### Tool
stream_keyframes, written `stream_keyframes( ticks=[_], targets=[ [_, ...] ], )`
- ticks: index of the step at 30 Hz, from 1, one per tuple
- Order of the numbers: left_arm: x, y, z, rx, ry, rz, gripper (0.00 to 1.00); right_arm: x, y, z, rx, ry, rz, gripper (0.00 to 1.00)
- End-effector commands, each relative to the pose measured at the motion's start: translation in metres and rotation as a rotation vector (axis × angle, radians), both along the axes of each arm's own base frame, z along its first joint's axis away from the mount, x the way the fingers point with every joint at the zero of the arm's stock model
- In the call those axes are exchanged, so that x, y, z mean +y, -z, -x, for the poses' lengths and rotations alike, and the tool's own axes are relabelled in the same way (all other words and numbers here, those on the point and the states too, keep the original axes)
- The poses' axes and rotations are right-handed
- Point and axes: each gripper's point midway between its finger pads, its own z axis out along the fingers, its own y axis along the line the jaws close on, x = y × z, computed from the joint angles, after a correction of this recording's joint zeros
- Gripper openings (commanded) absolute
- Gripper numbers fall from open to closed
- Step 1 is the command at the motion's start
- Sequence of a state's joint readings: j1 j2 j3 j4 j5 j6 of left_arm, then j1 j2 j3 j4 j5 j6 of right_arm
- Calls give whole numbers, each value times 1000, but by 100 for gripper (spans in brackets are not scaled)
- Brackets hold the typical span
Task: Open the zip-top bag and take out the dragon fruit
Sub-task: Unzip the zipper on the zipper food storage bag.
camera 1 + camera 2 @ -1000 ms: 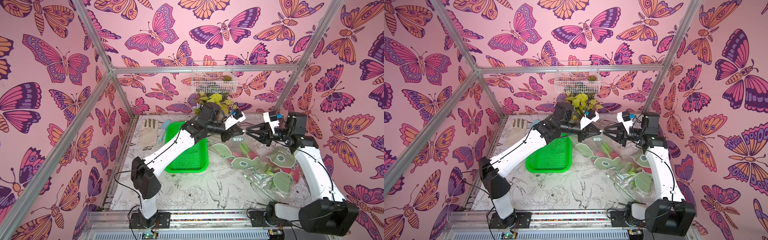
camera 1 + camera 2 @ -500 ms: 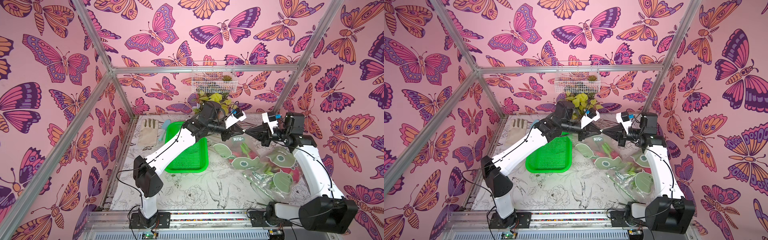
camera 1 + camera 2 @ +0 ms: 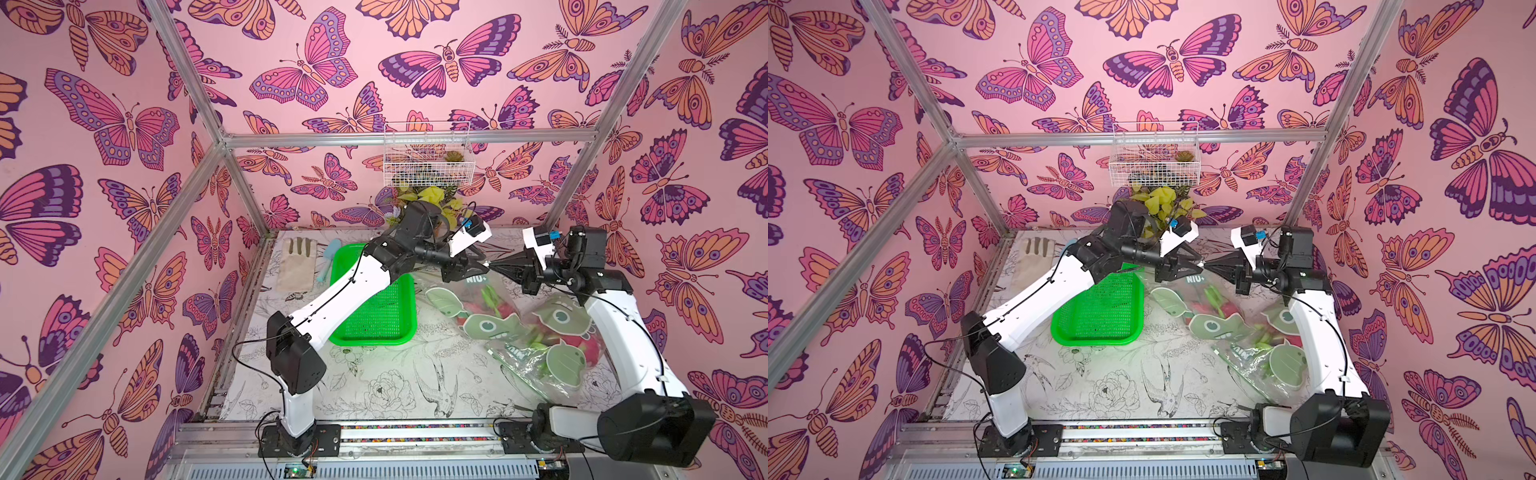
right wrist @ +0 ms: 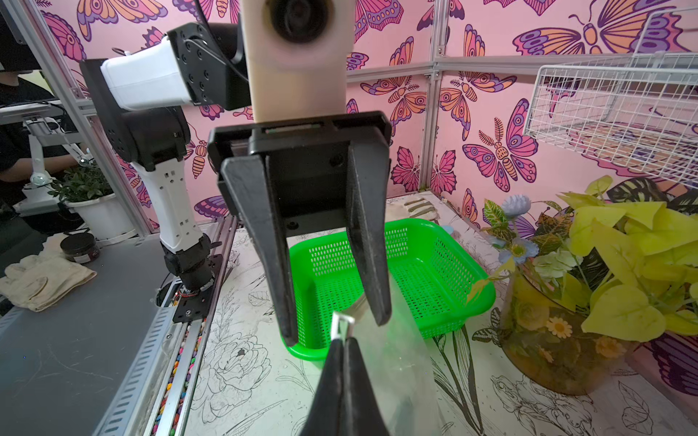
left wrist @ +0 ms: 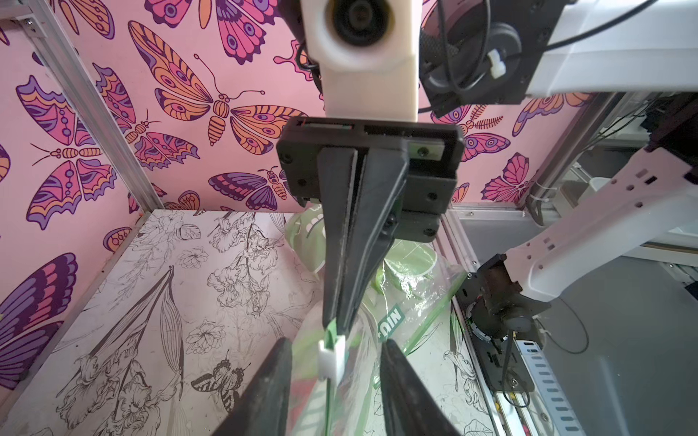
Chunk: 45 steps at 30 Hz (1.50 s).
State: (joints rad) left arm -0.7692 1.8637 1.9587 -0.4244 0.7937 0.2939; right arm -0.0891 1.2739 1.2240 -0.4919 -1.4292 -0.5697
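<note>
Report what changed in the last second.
The right tool closed on the zip edge of the bag beside the slider; the left tool opened and let that edge go. The fruit inside and the basket stayed put.

Here we go, two matching arms: the left arm [image 3: 345, 299] and the right arm [image 3: 619, 328] wear smooth white shells between chunky black joint housings [image 3: 295, 361], thin black cables [image 3: 233, 355] looping alongside. The left gripper [image 4: 336, 330] and right gripper [image 5: 337, 322] carry long tapered black fingers [image 4: 264, 234] on a black block (tiny screws dotted over it), under a cream camera housing [image 5: 372, 75] with a round lens
</note>
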Motion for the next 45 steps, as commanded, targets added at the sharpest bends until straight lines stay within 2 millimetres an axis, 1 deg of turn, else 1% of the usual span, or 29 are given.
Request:
stream_keyframes(
  ticks=[1,3,13,18,19,21,23,27,29,35,45],
  targets=[
    [-1,-3,1,41,47,11,36,3,-5,7,-16,-16,-1,0],
    [-1,-3,1,55,57,12,33,3,-4,8,-20,-17,1,0],
    [-4,2,2,88,79,-1,30,3,-4,8,-30,-6,12,0],
    [-4,5,1,96,81,-5,25,3,-4,8,-33,-4,16,0],
    [-4,5,2,99,82,-6,23,3,-4,8,-33,-2,17,0],
    [-4,6,0,101,80,-8,17,3,-5,8,-38,-1,18,0],
    [-4,7,1,104,83,-8,14,2,-5,8,-41,0,19,0],
    [-3,8,-1,108,79,-11,3,2,-6,6,-49,12,28,0],
    [-2,11,-2,114,80,-15,0,2,-7,6,-58,13,28,0],
    [0,23,-1,133,83,-35,0,-1,-10,-1,-68,48,26,0],
    [10,44,-7,151,55,-73,0,-4,-17,-1,-89,60,17,0]
  ],
)
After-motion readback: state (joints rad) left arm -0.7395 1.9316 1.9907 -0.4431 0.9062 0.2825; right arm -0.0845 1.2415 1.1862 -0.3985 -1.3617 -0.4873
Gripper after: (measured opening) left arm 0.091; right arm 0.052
